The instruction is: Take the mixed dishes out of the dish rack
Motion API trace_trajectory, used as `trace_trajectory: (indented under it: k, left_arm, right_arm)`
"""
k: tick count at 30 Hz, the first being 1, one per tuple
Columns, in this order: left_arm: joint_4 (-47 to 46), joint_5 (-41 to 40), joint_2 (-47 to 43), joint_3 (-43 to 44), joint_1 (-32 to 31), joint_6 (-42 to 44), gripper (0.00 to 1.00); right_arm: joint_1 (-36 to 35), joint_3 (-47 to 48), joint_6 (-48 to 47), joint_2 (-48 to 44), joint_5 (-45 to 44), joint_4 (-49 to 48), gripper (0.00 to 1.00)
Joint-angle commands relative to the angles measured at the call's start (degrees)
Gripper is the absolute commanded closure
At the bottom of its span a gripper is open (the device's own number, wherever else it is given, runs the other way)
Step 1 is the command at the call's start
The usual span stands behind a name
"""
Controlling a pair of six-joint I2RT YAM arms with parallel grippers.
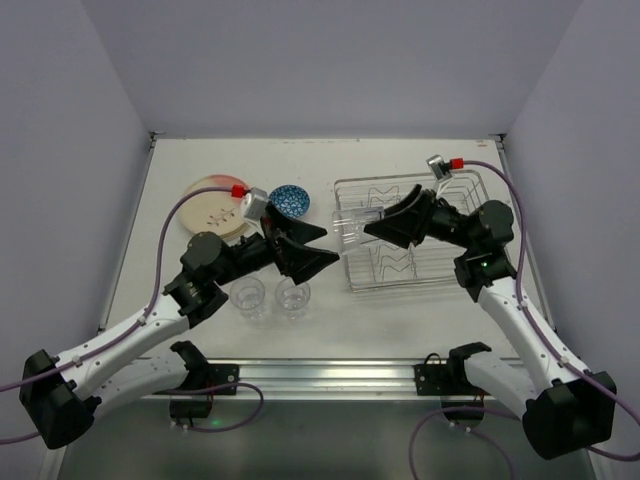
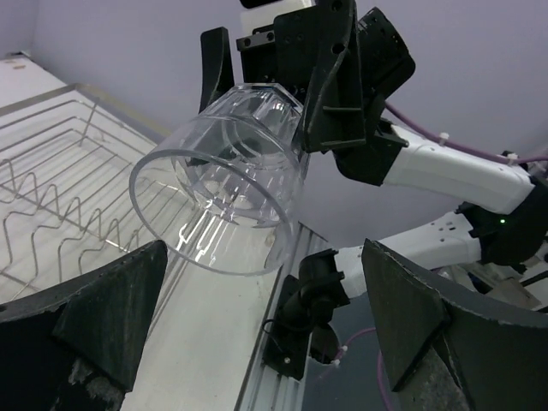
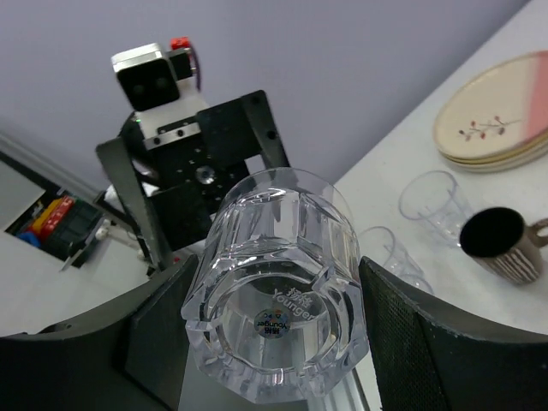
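left arm (image 1: 140, 325): stretched from its near-left base on a diagonal toward the middle of the surface (image 1: 380, 320), forearm low, wrist turned so the fingers point right at the other arm.
left pincer (image 1: 318, 247): spread wide, nothing between the jaws; in the left wrist view its two dark fingers (image 2: 111, 317) sit at the bottom corners with the tumbler's mouth facing them, no contact seen.
right arm (image 1: 520, 320): rises from the near-right base, elbow bent by the right side of the dish rack (image 1: 440, 275), forearm reaching left across the rack.
right pincer (image 1: 372, 225): pinching a clear glass tumbler (image 1: 350, 228) across its thick base end, one finger on each side.
clear glass tumbler: held on its side in the air at the rack's left edge, mouth toward the left pincer, base toward the right wrist; just beside the left fingertips.
dish rack: silver wire basket on the right half of the surface, zigzag dividers showing inside.
two tumblers (image 1: 270, 296): upright on the surface, side by side, near side of the left forearm.
cream plates (image 1: 212, 205): stacked at far left, sprig mark on top, part pink.
blue-patterned bowl (image 1: 290, 199): just right of the plates.
dark brown mug (image 3: 498, 241): upright on the surface near the tumblers; seen in the right wrist view only.
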State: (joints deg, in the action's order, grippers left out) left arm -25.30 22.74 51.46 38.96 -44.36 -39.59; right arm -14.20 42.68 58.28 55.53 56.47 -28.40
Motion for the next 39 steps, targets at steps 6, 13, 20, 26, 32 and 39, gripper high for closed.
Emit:
trace_trajectory:
  k: [6,13,20,26,32,39]
  left_arm:
    - [-17.67,8.71,2.85,-0.38,0.15,-8.3,0.2]
    - [-19.96,10.04,4.52,-0.2,-0.03,-10.24,0.62]
    - [-19.18,9.95,5.93,0.85,-0.03,-10.07,1.0]
    - [-6.37,5.66,3.74,4.27,-0.03,-3.49,1.0]
    - [27.89,-16.88,-0.04,14.63,0.06,11.45,1.0]
    - [63.23,-49.17,4.33,27.03,0.59,14.91,1.0]
  right_arm:
    - [-4.7,-0.93,6.93,2.39,0.31,-20.37,0.63]
    - [-6.1,-0.23,5.71,3.62,-1.71,-20.82,0.63]
    - [-8.22,-0.84,5.35,4.77,-2.06,-23.45,0.62]
    - [-7.34,-2.68,3.95,2.66,-3.29,-22.23,0.01]
    - [2.58,-2.52,-6.66,-2.69,-13.37,3.38,0.01]
    - [3.47,5.04,-23.9,-5.43,-32.29,34.88,0.01]
